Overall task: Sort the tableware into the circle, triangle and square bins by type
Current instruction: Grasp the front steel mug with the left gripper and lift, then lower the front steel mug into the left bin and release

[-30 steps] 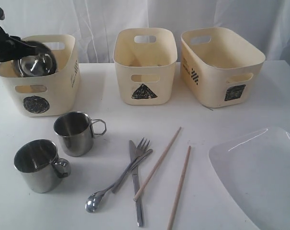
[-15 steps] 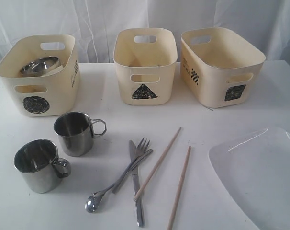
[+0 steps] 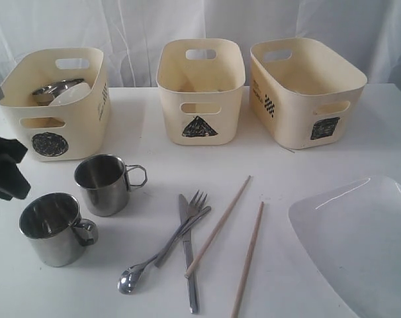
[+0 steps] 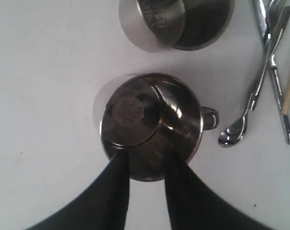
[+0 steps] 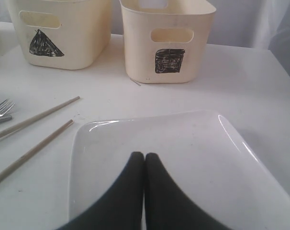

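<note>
Over the round, polished steel mug, the left gripper hangs with jaws parted — the right gripper, pinched shut, hovers above the glossy squarish white plate.

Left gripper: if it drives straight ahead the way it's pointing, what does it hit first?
Most likely the front steel mug: the left gripper points down at its open mouth, jaws apart. How far above it the gripper sits is unclear.
</note>
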